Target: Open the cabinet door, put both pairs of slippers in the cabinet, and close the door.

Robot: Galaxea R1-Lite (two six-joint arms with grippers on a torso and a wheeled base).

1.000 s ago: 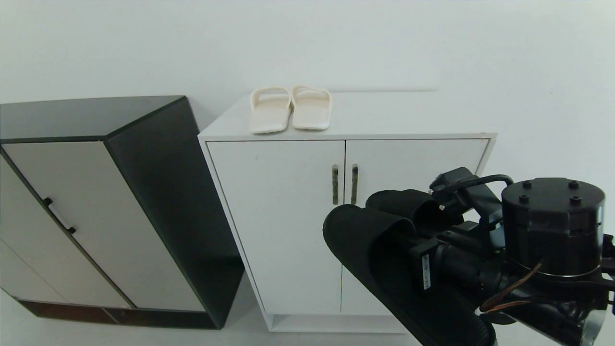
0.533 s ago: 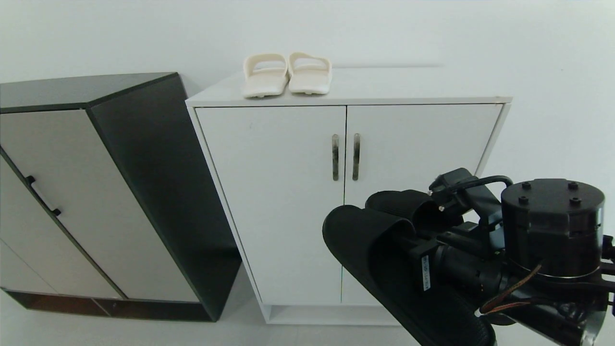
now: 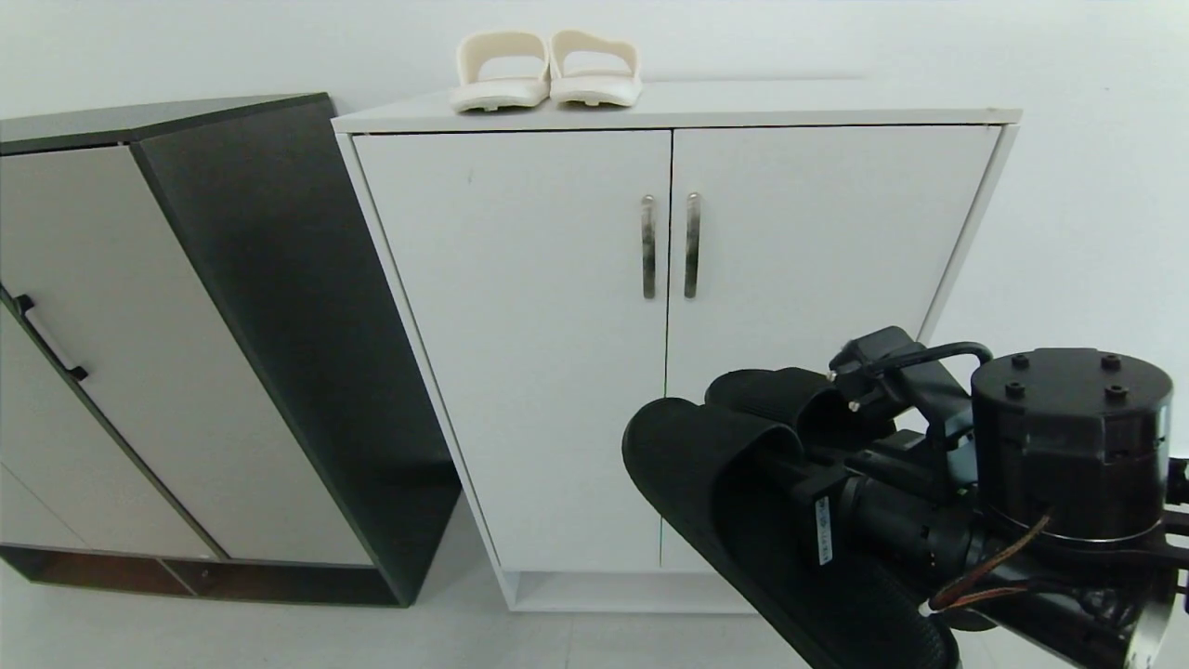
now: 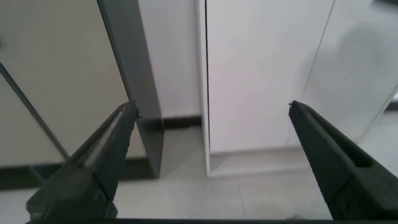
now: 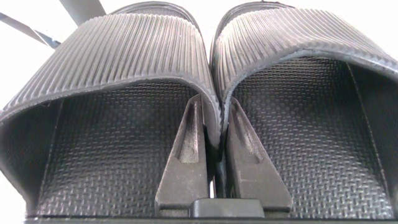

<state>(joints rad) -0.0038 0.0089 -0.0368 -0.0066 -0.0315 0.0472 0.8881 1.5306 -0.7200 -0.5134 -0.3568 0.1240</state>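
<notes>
Head view, left to right.
- 9 o'clock: dark cabinet (image 3: 241, 307) with a pale front door and a black bar handle (image 3: 51, 339), standing on the floor (image 3: 279, 641). It is just beside the white cabinet (image 3: 557, 372), with a narrow gap at the foot.
- Left gripper (image 4: 211, 149): jaws spread wide with nothing between them. It is low, facing the gap between the two cabinets and the white cabinet's bottom corner.
- Centre: white cabinet, both doors shut. The two upright metal handles (image 3: 648, 246) sit side by side at the middle seam, untouched.
- 12 o'clock: cream slippers (image 3: 548, 70), a pair set side by side on the cabinet top near its left end.
- 4 to 5 o'clock: black slippers (image 3: 734, 465), a ribbed pair held together in front of the lower right door. They cover part of that door.
- Right gripper (image 5: 214, 155): jaws closed on the two touching inner strap edges, one jaw inside each slipper.
- Plain wall (image 3: 1068, 232) at 3 o'clock.

In the way: the shut doors bar the cabinet's inside.

Against half a second back: the whole head picture has shifted. The cabinet top and cream slippers now sit nearer the frame's upper edge, and the slippers show more edge-on. That is the camera moving, not the furniture. The right gripper and black slippers hold the same spot in frame.
</notes>
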